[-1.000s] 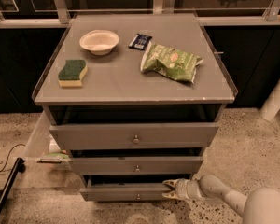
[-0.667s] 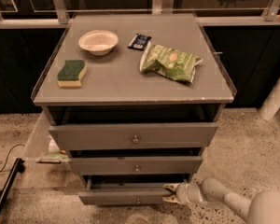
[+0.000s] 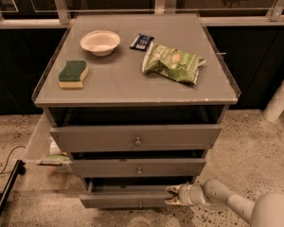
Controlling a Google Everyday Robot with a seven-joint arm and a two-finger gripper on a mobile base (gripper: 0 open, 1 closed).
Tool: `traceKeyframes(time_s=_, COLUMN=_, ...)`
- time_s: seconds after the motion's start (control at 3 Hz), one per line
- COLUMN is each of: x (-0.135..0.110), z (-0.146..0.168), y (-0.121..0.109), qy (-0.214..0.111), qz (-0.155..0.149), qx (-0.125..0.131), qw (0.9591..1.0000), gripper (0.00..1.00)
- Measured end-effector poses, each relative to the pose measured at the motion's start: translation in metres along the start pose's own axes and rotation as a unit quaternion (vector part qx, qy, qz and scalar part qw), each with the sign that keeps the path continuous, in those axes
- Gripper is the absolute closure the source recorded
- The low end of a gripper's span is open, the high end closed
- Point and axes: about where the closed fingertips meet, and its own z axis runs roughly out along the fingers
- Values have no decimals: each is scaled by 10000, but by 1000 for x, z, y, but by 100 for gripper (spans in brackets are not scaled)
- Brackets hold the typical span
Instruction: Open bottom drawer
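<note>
Camera view: the bottom drawer (image 3: 123, 200) sits pulled out from the cabinet, its grey front a shade further forward than a second ago, with a dark gap showing above it and its small round knob (image 3: 140, 204) near the centre. The gripper (image 3: 173, 196) stays low at the right end of that drawer front, touching it. The jaws are apart, not clamped on the edge. The pale arm (image 3: 227, 201) reaches in from the lower right corner, just over the speckled floor (image 3: 255, 145). Above, the middle drawer (image 3: 109, 167) and the top drawer (image 3: 99, 137) are unchanged. Nothing on the worktop (image 3: 132, 84) has shifted: the white bowl (image 3: 100, 42) at the back left, the green-and-yellow sponge (image 3: 73, 74) in front of it, the small dark packet (image 3: 141, 41), and the green crisp bag (image 3: 173, 63) just beside that packet. A black cable (image 3: 4, 159) lies on the floor at the left, well apart from the gripper.
</note>
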Motion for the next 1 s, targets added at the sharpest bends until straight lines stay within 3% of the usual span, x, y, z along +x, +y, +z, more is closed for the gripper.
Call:
traceKeyframes(time_s=0.67, x=13, z=3, y=12, qy=1, qz=262, qx=-89, qw=9996, gripper=13)
traceKeyframes(time_s=1.0, x=12, z=3, y=12, qy=3, qz=266, qx=-91, qw=9996, gripper=0)
